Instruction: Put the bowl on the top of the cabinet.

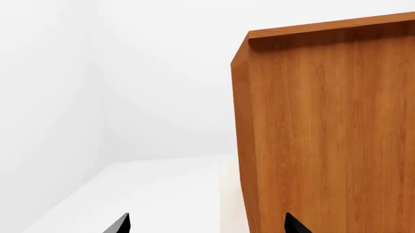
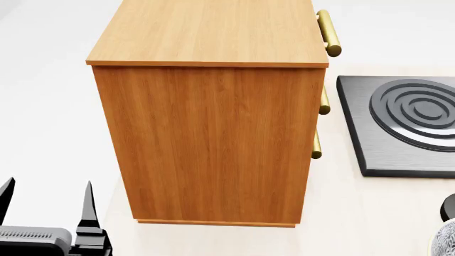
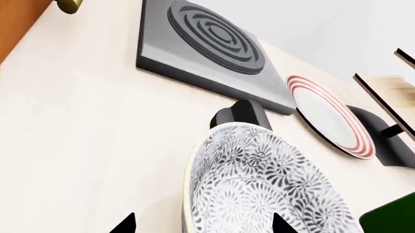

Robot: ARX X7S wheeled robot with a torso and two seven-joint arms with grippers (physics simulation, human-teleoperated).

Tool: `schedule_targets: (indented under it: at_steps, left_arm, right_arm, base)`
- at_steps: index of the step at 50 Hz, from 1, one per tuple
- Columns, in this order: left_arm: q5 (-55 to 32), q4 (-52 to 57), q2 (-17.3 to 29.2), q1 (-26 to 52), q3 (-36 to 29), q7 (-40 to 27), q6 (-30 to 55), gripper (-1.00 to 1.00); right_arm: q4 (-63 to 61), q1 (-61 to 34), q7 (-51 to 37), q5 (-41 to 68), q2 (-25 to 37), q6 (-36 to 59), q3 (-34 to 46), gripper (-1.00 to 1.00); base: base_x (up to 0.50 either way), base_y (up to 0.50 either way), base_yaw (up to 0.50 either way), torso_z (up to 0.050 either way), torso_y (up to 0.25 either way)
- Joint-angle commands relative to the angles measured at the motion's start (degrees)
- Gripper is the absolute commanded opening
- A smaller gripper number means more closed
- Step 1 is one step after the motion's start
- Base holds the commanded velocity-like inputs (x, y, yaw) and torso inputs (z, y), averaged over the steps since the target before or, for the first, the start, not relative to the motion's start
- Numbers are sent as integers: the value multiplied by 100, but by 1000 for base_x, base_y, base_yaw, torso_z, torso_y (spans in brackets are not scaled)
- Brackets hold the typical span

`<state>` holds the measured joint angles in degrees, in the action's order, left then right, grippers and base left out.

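The bowl [image 3: 266, 179], white with a dense grey floral pattern, fills the near part of the right wrist view; only a sliver of it [image 2: 448, 240] shows at the head view's lower right edge. My right gripper [image 3: 202, 224] is open, its two black tips straddling the bowl's rim. The orange-brown cabinet [image 2: 213, 133] stands tall in the middle, its flat top bare, with gold handles on its right side. It also shows in the left wrist view [image 1: 324, 136]. My left gripper [image 2: 46, 200] is open and empty, low beside the cabinet's left side [image 1: 206, 225].
A dark grey stove plate with raised rings [image 2: 412, 122] lies right of the cabinet. Beyond the bowl are a small black object [image 3: 240, 114], a red-rimmed white plate [image 3: 331, 116], a black stand [image 3: 382, 136] and a pale wooden rack [image 3: 395, 82]. A green thing [image 3: 389, 218] sits beside the bowl.
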<state>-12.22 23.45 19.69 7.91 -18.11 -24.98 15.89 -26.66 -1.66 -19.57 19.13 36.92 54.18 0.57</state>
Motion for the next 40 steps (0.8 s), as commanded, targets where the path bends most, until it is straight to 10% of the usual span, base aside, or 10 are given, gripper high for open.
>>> schedule_targets:
  at_steps: [1, 40]
  left_arm:
    - [-11, -10, 7, 10, -14, -17, -8, 100]
    - [-21, -82, 33, 44, -89, -52, -49, 100]
  right_arm:
    - [17, 1, -5, 4, -7, -14, 6, 100]
    - [264, -78, -41, -82, -17, -110, 127, 100]
  base:
    - [0, 0, 0, 0, 0]
    - [0, 0, 0, 0, 0]
